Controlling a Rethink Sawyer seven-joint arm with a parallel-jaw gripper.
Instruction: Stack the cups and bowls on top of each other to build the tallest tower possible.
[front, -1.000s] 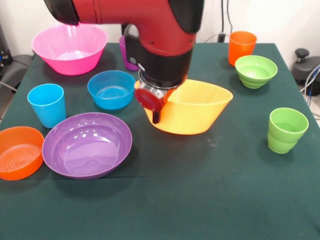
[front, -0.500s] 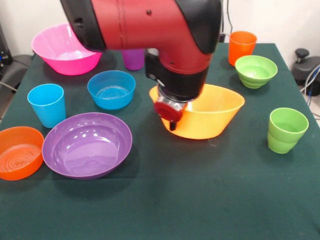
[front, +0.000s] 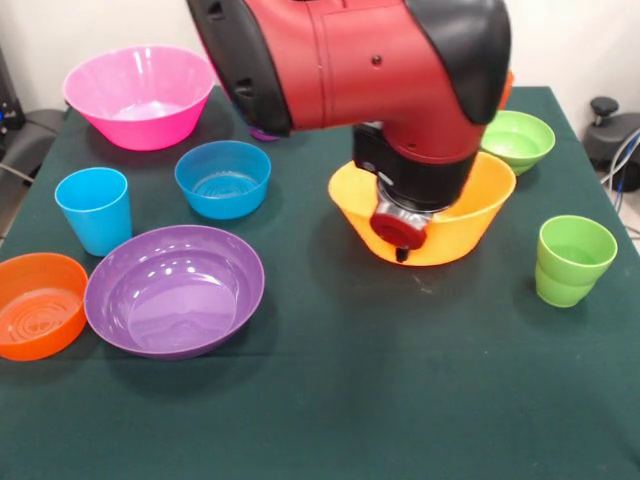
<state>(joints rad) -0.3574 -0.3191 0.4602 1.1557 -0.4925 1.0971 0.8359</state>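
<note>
The yellow-orange bowl sits slightly right of table centre, partly under the arm. The gripper is at this bowl's near rim; it is clamped on the rim, though the red wrist housing covers most of the fingers.

All visible containers appear empty:
- Pink bowl: at 10 o'clock, near the far left corner of the table.
- Blue bowl: at 9 o'clock from the yellow-orange bowl, apart from it.
- Sky blue cup: upright, left of the blue bowl.
- Purple bowl: at 8 o'clock, just beside the orange bowl at the left edge.
- Green bowl: at 1 o'clock, near the yellow-orange bowl.
- Lime green cup: upright at 3 o'clock, standing apart.

The arm blocks the purple cup and most of the orange cup; only slivers show. No readable writing is visible.
</note>
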